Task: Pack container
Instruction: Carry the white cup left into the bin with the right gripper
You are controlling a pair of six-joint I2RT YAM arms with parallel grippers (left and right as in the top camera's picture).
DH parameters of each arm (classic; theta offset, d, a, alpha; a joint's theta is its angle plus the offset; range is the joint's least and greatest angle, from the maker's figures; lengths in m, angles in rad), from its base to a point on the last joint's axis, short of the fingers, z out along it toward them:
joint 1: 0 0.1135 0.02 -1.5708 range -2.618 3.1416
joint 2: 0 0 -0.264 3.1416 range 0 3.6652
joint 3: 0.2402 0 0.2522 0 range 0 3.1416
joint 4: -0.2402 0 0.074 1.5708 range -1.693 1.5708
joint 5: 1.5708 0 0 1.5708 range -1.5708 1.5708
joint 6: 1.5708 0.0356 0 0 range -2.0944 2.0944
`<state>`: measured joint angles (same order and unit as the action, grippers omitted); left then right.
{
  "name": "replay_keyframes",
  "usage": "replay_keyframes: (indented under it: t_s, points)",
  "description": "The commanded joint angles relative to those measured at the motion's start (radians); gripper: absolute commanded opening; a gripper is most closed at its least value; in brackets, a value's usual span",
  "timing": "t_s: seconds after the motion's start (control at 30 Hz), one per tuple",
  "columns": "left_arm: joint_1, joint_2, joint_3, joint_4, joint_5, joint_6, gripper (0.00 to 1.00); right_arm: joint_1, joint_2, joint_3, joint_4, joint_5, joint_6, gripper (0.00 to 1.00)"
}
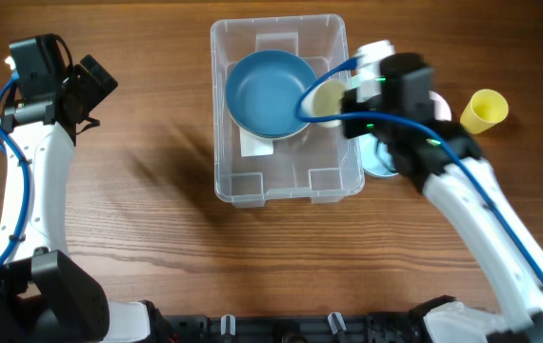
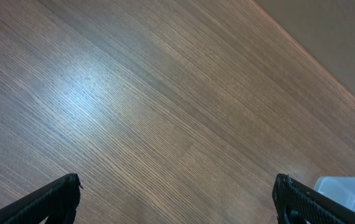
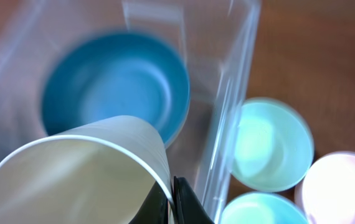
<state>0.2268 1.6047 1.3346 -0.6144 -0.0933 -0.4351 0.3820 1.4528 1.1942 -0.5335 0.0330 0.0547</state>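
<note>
Your right fingers (image 3: 187,208) pinch the rim of a cream cup (image 3: 78,174) just inside the right wall of the container (image 1: 289,198), which sits at the far middle of the counter (image 1: 157,219) holding 1 blue bowl (image 1: 270,92). Your left fingers (image 2: 53,199) are spread wide over bare wood, well apart from it.

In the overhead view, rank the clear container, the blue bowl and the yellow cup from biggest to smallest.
1. clear container, largest
2. blue bowl, inside it
3. yellow cup, smallest
The differences are plain, with no close calls.
</note>
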Motion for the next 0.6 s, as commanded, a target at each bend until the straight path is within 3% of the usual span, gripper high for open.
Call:
replay_keyframes:
  t_s: [0.0, 0.17, 0.43, 0.57]
  points:
    - [0.005, 0.008, 0.008, 0.0, -0.009, 0.0, 1.0, 0.023, 0.082, 0.018, -0.037, 0.198, -0.029, 0.04]
    - [0.005, 0.008, 0.008, 0.0, -0.009, 0.0, 1.0, 0.023, 0.096, 0.018, -0.089, 0.225, -0.029, 0.04]
    - [0.005, 0.008, 0.008, 0.0, -0.009, 0.0, 1.0, 0.024, 0.11, 0.006, -0.077, -0.013, -0.026, 0.04]
    - [0.005, 0.008, 0.008, 0.0, -0.009, 0.0, 1.0, 0.024, 0.141, 0.006, -0.079, -0.02, -0.026, 0.04]
